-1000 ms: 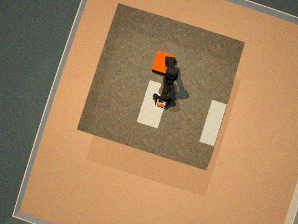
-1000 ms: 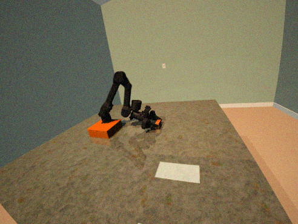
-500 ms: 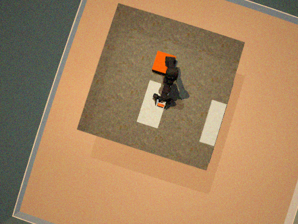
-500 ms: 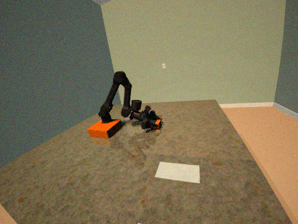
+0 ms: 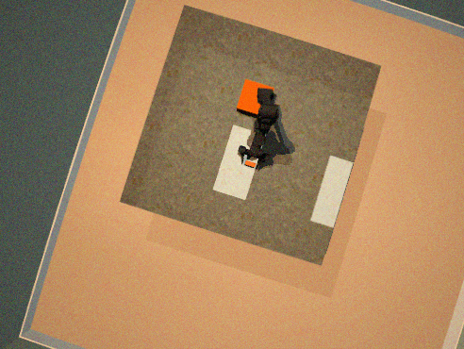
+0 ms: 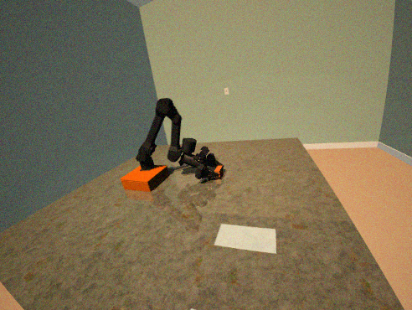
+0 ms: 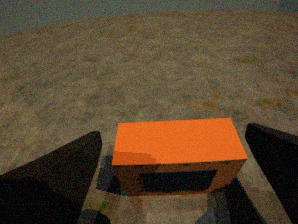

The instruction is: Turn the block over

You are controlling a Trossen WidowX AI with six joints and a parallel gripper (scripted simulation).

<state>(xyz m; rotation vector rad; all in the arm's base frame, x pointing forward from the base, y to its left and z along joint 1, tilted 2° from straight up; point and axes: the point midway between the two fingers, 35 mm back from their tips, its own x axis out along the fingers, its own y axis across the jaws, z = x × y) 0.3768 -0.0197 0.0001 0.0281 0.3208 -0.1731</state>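
The orange block lies between the open fingers of my gripper, with a gap on each side in the wrist view. Its broad plain orange face shows on top there. The marked side, with a dark rectangle, faces back toward the gripper's palm and looks foreshortened below the plain face. The gripper is low at the table and holds nothing. The block's underside is hidden, and I cannot tell whether it lies flat or is slightly tilted.
A large orange box sits at the arm's base. A white rectangle lies on the table under and beside the gripper. Another white rectangle lies near the table's right edge in the top view.
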